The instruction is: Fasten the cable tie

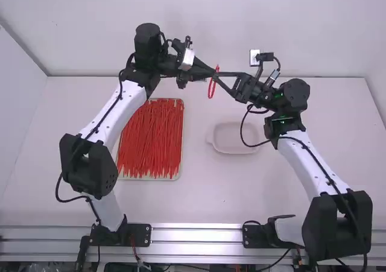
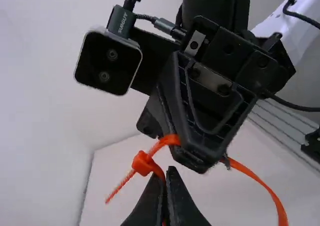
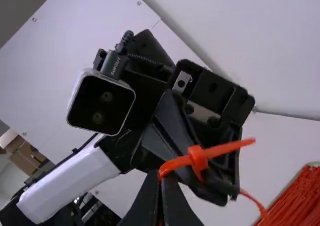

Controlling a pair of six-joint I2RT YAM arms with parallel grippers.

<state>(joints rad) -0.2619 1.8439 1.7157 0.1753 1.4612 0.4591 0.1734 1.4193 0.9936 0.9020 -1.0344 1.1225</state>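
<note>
A white counter (image 1: 199,187) carries a flat, beige rectangular tray (image 1: 151,178) on its left half. A dense pile of loose red plastic ties (image 1: 151,139) lies on the tray, roughly parallel and running front to back. Right of the tray, a little apart, sits a shallow white dish with rounded corners (image 1: 236,138). A small white camera is on the right tool. A ribbed aluminium rail (image 1: 199,233) runs along the counter's front edge.

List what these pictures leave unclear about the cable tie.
- High view: the cable tie head is too small to see between the left tool and the right tool.
- Left wrist view: its loop runs off the edge.
- Right wrist view: the left tool hides most of its loop.
</note>
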